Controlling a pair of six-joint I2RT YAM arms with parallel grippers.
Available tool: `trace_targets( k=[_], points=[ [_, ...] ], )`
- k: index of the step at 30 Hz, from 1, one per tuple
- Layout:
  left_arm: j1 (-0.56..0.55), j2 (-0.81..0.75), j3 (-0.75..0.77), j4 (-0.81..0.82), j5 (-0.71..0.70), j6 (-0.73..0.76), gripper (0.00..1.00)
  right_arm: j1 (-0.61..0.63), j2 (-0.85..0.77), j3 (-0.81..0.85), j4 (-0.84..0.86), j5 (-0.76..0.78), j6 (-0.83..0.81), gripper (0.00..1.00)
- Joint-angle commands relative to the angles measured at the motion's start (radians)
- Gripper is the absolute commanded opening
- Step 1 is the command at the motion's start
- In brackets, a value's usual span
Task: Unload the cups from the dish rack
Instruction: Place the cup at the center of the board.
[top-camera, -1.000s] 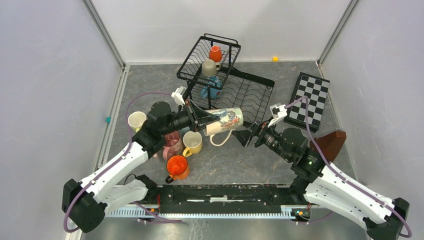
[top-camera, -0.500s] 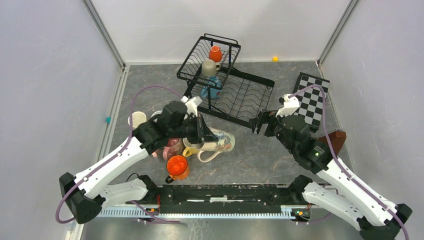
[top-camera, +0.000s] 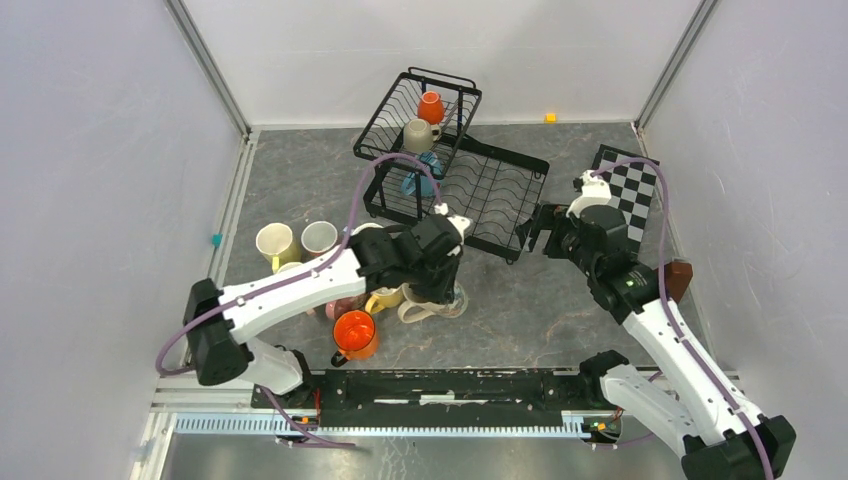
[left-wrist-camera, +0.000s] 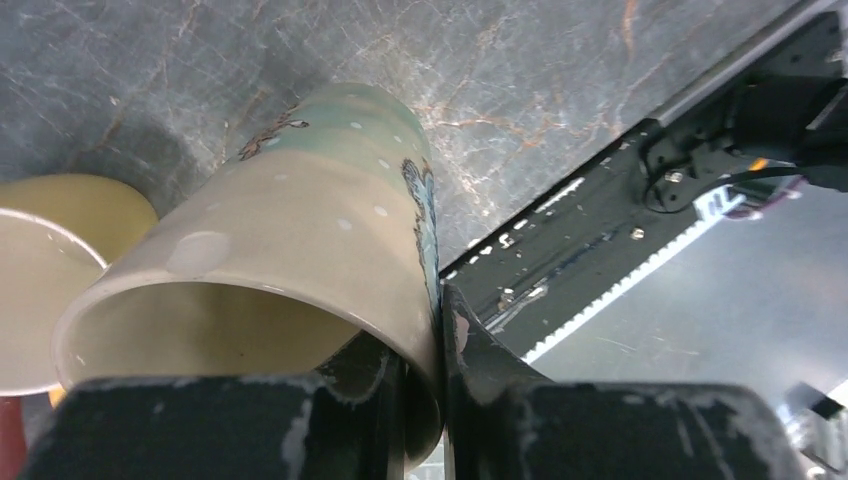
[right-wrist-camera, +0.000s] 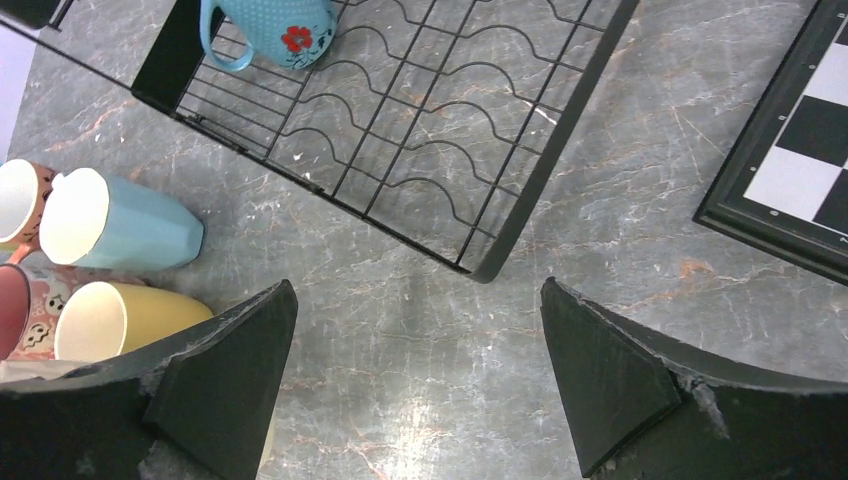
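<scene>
Pinching hard on the rim of a tall mug, the left gripper has its jaws almost together, one finger inside the mouth and the other on the outer wall. The mug is cream with a teal band and small white dots. A printed figure runs down its side, too blurred to read. It hangs mouth-up under the wrist, just beside a yellow cup, its base down near the marbled grey table; I cannot tell whether it rests there. From above, the left arm stretches from its base at the left across the cluster of unloaded cups, with the wrist bent down at a slant over the mug.

The right gripper is spread wide and holds nothing. It points mostly sideways over bare table just in front of the near corner of the dish rack. That arm stands with the elbow raised and the forearm reaching forward, with the checkered board just beside it.

Three cups are in the rack: an orange cup and a beige mug in the upper basket, and a blue mug with a red flower on the lower tray. Out on the table stand a light blue cup, another orange cup and a cream cup.
</scene>
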Motion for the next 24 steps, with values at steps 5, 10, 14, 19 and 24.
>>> trace_targets(
  k=[5, 10, 14, 19, 24],
  points=[
    [-0.047, 0.112, 0.121, -0.047, -0.208, 0.165, 0.02, -0.071, 0.004, -0.023, 0.048, -0.113, -0.010, 0.98],
    [-0.050, 0.166, 0.125, -0.059, -0.259, 0.202, 0.02, -0.081, 0.004, -0.028, 0.053, -0.135, -0.009, 0.98],
    [-0.053, 0.188, 0.130, -0.077, -0.277, 0.202, 0.02, -0.083, 0.008, -0.030, 0.054, -0.147, -0.012, 0.98],
    [-0.052, 0.202, 0.122, -0.074, -0.268, 0.196, 0.02, -0.083, 0.010, -0.036, 0.063, -0.156, -0.009, 0.98],
    [-0.053, 0.220, 0.119, -0.075, -0.272, 0.196, 0.02, -0.083, 0.012, -0.036, 0.068, -0.164, -0.007, 0.98]
  ],
)
